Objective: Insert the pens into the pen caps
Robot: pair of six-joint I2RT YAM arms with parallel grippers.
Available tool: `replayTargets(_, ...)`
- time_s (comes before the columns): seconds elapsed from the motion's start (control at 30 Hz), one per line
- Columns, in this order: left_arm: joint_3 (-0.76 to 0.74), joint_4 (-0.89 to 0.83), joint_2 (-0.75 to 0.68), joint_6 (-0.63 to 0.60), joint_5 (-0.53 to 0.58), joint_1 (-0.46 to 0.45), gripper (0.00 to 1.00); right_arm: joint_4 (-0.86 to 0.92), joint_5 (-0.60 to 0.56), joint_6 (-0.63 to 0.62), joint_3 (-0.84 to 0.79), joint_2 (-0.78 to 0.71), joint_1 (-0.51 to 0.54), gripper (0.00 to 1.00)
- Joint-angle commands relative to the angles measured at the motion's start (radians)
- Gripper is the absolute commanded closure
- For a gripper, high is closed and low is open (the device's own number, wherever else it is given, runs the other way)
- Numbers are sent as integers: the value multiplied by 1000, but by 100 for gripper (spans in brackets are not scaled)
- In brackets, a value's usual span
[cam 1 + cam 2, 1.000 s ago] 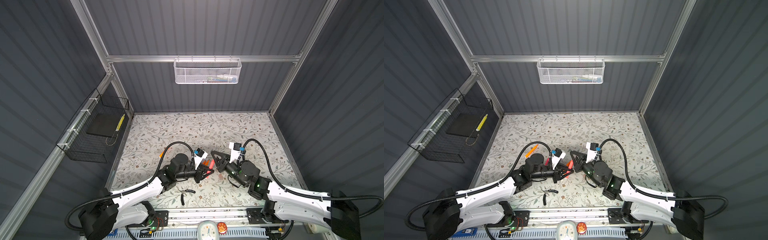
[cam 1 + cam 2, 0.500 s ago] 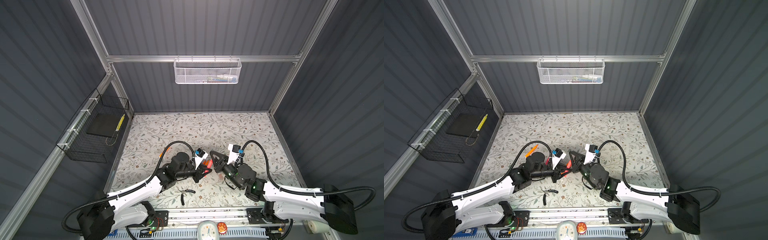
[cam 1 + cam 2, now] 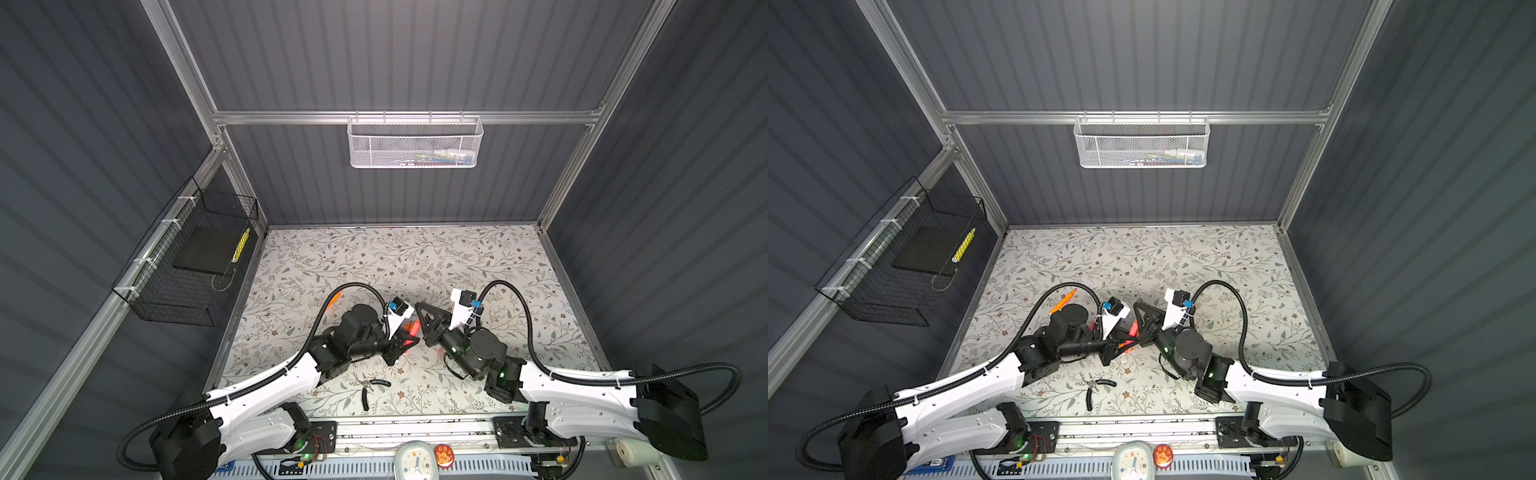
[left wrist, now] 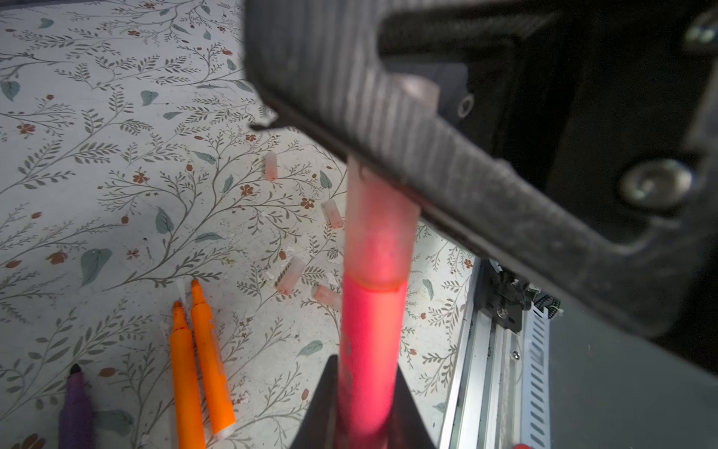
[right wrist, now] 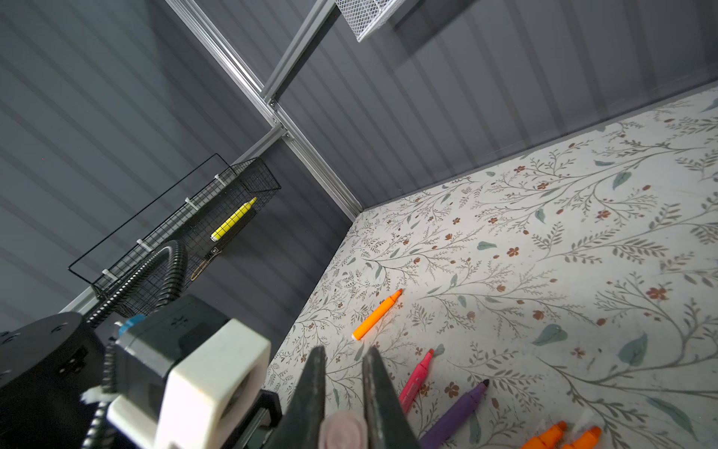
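My left fingers are clamped on a pink pen, holding it off the bench near the front middle. The pen's tip end sits inside a pale cap. My right fingers are pinched narrow on that same cap, and its round end shows between them in the right wrist view. In both top views the two arms meet head-on at the pen. On the bench underneath lie two orange pens side by side, a purple pen near them, and four loose caps scattered just beyond. A lone orange pen lies beyond the left arm. Black pliers lie near the front edge.
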State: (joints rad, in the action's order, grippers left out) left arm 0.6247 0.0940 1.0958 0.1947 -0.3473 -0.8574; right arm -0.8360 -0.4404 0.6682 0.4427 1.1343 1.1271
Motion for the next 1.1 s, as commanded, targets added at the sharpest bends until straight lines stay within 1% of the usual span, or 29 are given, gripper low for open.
replayTargets(0.0,95,325,-27,139,120,126,100,52,281,-16,-84,10,107,100)
replayTargets(0.13,83,362,-29,186,39,180,100,10,309,-41,-110,-8,115,100)
replayTargets(0.2,68,395,-31,213,-31,208,100,-5,323,-62,-126,-9,119,100)
replayTargets(0.3,37,454,-35,253,-95,242,100,-55,347,-87,-165,-53,123,100)
replayTargets(0.4,28,478,-38,267,-118,254,100,-132,378,-99,-205,-68,123,100)
replayTargets(0.5,36,463,-35,260,-115,258,100,-152,411,-111,-203,-71,131,100)
replayTargets(0.63,26,439,-45,226,-77,256,100,-56,350,-79,-141,-50,143,100)
replayTargets(0.7,31,416,-45,205,-61,254,100,-45,306,-44,-117,-32,144,100)
replayTargets(0.83,22,391,-45,153,-5,238,100,-8,285,-5,-52,-4,142,100)
replayTargets(0.9,6,391,-55,119,79,212,100,81,245,26,8,28,143,100)
replayTargets(0.97,1,381,-66,97,139,192,100,206,191,60,71,53,142,100)
replayTargets(1.07,22,326,-81,41,257,146,100,372,139,116,153,93,143,100)
